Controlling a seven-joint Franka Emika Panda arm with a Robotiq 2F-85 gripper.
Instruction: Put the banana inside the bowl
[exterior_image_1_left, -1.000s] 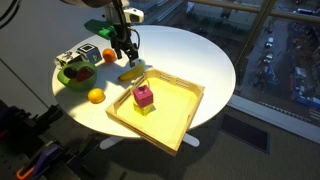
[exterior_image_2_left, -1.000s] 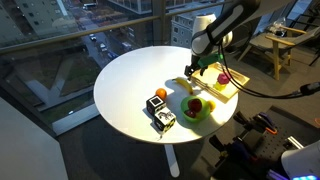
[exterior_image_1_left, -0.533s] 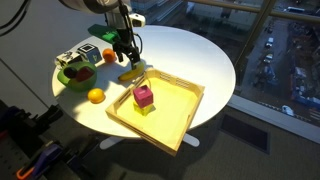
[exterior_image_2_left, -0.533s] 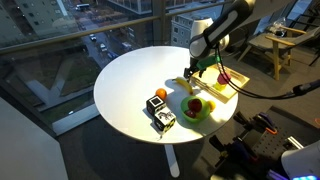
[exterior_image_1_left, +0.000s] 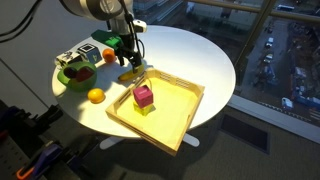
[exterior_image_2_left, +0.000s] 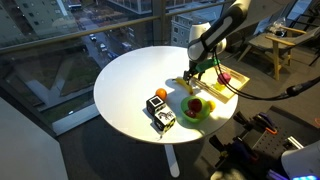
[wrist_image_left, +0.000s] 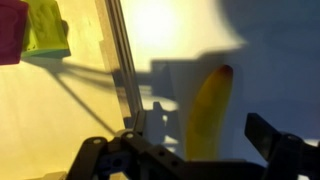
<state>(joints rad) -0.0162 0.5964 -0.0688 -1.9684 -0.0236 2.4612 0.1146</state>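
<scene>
The banana (wrist_image_left: 205, 105) lies on the white table just beside the outer rim of the wooden tray; it shows in both exterior views (exterior_image_1_left: 132, 74) (exterior_image_2_left: 184, 84). My gripper (wrist_image_left: 196, 132) is open right above it, one finger on each side of the banana, not closed on it; it also shows in both exterior views (exterior_image_1_left: 129, 62) (exterior_image_2_left: 193, 72). The green bowl (exterior_image_1_left: 69, 85) (exterior_image_2_left: 189, 118) stands near the table edge, apart from the banana, with a red fruit inside.
The large yellow wooden tray (exterior_image_1_left: 178, 118) (exterior_image_2_left: 226, 92) holds a pink and green block (exterior_image_1_left: 144, 97) (wrist_image_left: 30, 30). Round orange fruits (exterior_image_1_left: 95, 96) (exterior_image_1_left: 108, 55) and a black-and-white box (exterior_image_1_left: 70, 57) (exterior_image_2_left: 163, 121) sit near the bowl.
My gripper has come down a little toward the banana. The banana and the bowl have not moved.
</scene>
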